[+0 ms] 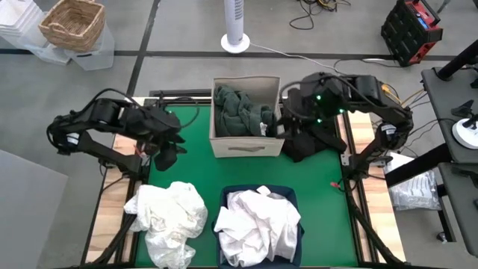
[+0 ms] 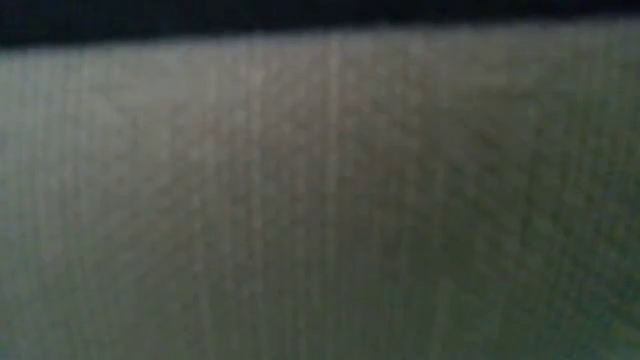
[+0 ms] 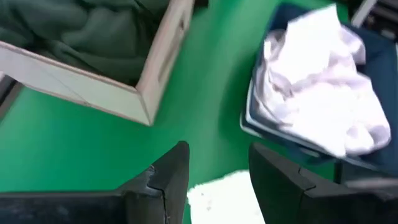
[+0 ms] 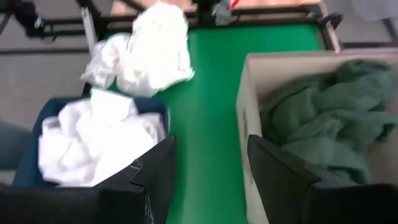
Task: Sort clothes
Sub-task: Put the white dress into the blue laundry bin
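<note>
Cloth on a matt green table, with wood, wicker and dark plastic around it

At lower left of the high view the loose white garments are thin, crumpled cloth; more white cloth fills the navy fabric bin at lower centre. The beige box at centre looks like stiff woven fabric, holding thick, soft dark green garments. The green table cover is smooth and matt, edged by pale bare wood. A black garment right of the box is dull cloth. The arms' fingers look like matt dark plastic. A wicker basket sits upper left.
</note>
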`<state>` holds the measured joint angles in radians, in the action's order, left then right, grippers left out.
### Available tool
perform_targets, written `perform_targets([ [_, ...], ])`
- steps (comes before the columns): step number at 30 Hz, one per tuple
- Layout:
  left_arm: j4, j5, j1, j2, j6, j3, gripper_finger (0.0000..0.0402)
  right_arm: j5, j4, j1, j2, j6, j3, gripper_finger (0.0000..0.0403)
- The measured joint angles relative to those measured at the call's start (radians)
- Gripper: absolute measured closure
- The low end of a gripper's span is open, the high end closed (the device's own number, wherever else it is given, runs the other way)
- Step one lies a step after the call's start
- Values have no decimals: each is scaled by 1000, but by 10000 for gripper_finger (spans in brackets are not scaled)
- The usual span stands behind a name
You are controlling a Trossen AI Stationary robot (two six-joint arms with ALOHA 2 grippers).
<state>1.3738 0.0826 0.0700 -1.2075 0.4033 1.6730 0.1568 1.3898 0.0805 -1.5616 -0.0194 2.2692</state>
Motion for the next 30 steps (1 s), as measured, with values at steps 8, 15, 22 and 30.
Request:
perform_targets([
  [8, 70, -23, 98, -52, -1, 0, 257, -1, 83, -81, -1, 30, -1, 227],
  [15, 75, 18, 235, -92, -2, 0, 257, -9, 105, -117, 22, 76, -1, 231],
  [22, 175, 139, 313, -177, 0, 0, 257, -58, 103, -129, 54, 103, -1, 224],
  [30, 174, 111, 352, -171, 44, -127, 225, -76, 103, -129, 80, 117, -1, 227],
])
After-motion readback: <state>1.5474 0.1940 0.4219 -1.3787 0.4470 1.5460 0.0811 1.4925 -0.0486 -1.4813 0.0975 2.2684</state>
